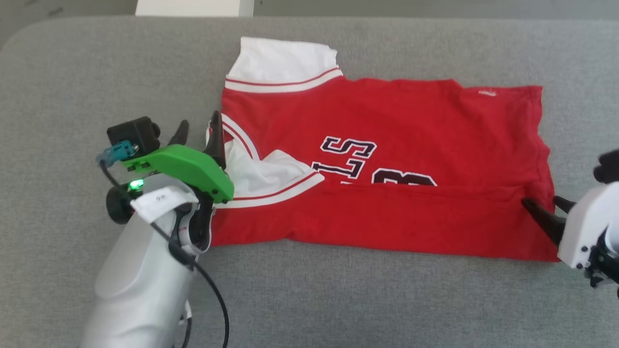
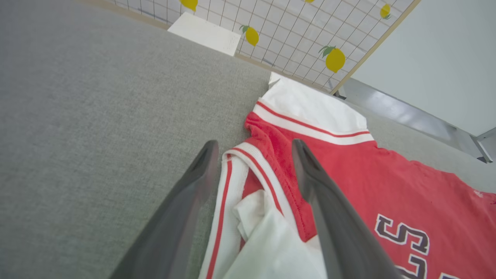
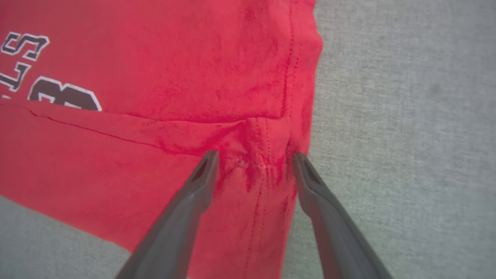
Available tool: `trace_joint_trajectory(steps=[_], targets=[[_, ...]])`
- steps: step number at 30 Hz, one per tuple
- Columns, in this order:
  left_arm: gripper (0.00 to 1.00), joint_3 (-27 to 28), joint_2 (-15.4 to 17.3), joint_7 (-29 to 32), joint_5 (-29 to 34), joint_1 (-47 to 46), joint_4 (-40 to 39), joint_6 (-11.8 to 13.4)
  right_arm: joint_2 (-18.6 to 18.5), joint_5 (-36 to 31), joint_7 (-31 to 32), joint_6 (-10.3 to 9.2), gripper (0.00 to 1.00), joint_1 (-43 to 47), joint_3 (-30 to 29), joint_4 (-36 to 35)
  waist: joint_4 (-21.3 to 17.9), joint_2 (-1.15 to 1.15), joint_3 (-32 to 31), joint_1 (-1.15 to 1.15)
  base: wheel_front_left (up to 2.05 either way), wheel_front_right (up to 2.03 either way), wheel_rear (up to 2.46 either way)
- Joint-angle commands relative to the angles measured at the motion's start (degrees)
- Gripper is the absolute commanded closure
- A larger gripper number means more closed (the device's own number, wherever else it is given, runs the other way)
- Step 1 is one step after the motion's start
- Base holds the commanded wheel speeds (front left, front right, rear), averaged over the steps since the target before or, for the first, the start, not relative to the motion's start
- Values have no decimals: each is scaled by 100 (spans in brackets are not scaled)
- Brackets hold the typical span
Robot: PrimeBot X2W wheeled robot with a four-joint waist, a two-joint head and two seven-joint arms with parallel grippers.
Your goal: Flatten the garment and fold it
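Folding looks part done: the garment [image 1: 387, 121] lies across the desk [image 1: 58, 96], with its lower edge turned up over the lettering [image 1: 348, 154]. At left, the left end effector [image 1: 199, 121] is spread astride the striped trim. Its wrist view reveals a white sleeve [image 2: 271, 248] bunched there, which probably wants smoothing next. At lower right, the right end effector [image 1: 540, 200] is spread astride the hem [image 3: 263, 166], whose puckers its wrist view reveals.

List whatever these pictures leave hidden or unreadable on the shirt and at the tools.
- Lettering: head view, lower half covered by the shirt's folded-up near flap; right wrist view, cut by the left edge.
- Near sleeve: head view, partly behind the left tool's green mount.
- Right tool: head view, body cut by the right edge.
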Motion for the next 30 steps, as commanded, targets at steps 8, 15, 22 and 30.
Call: trace_joint_trajectory(steps=[8,15,22,30], targets=[[0,-296,672,695,430,1261,-1106,675,433,-73,-307,-11,0,830,-921,-665,119,0,-842,0,0,0,0],[0,-738,1115,2585,194,2018,-2030,1181,919,-288,-92,-11,0,1290,-1372,-1393,83,0,-860,0,0,0,0],[0,-906,1157,2941,244,1786,-1833,1194,1024,-345,7,-11,0,1284,-1440,-1659,-59,0,-618,0,0,0,0],[75,-947,1005,2970,134,1673,-1332,1117,999,-375,62,-11,0,1281,-1397,-1736,-200,0,-462,0,0,0,0]])
